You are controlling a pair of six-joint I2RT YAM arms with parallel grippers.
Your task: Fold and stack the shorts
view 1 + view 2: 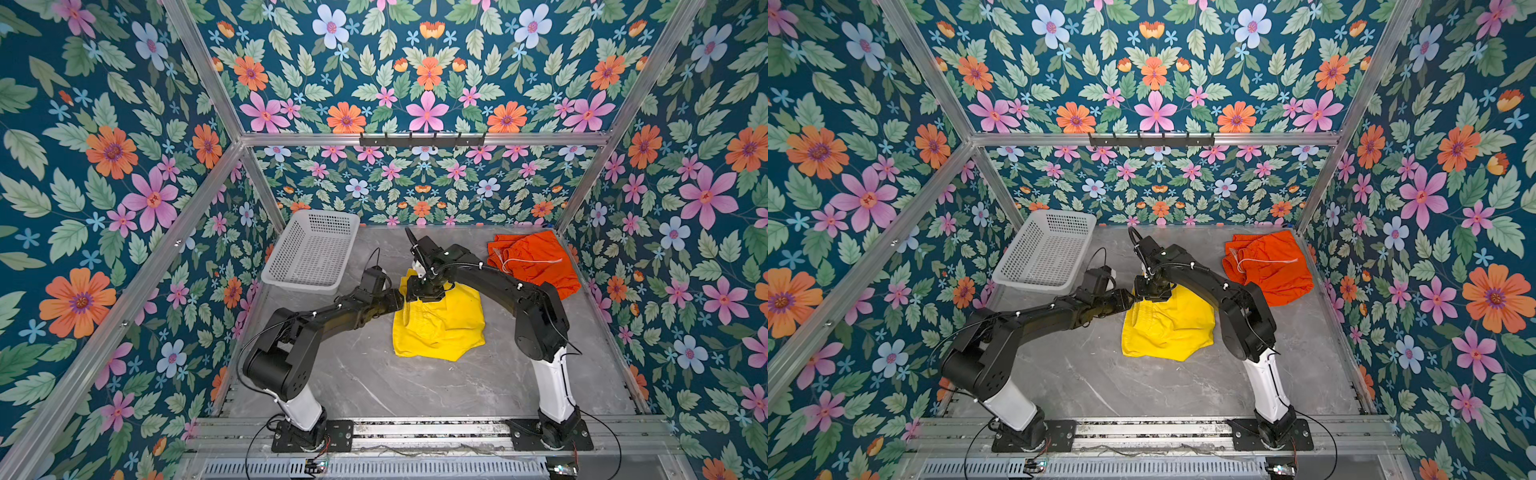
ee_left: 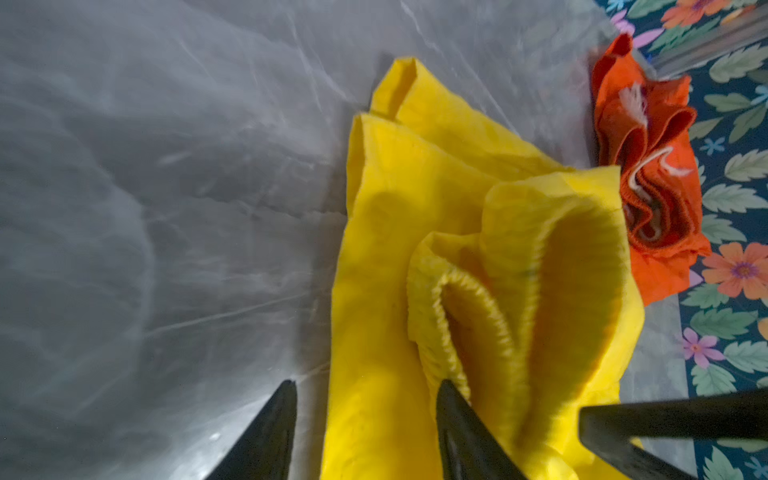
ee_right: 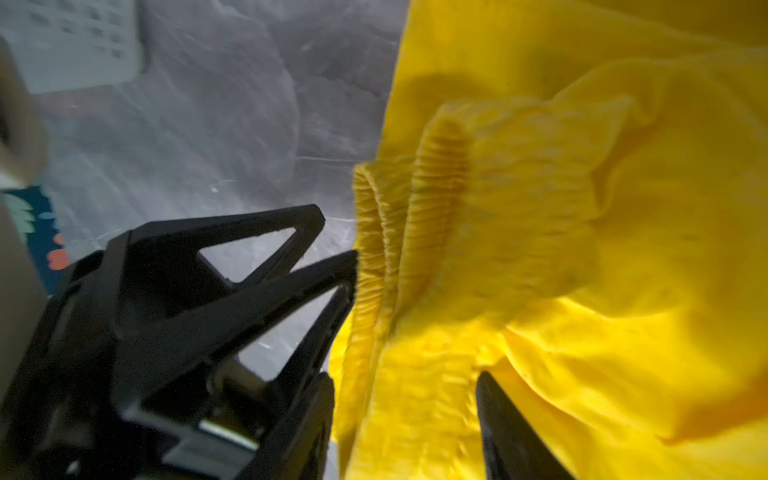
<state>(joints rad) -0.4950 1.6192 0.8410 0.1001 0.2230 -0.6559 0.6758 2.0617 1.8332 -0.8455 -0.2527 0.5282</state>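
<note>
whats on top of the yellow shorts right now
Both grippers are at the waistband end of the yellow shorts: left gripper and right gripper, jaws apart. Nothing else lies on them. In both top views they hide that corner of fabric.

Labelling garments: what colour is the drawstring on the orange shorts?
White. The drawstring shows best in a top view, lying across the orange shorts.

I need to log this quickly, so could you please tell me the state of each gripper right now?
Left gripper: open, fingers apart over the yellow shorts, gripping nothing.
Right gripper: open over the same shorts, holding nothing.
</note>
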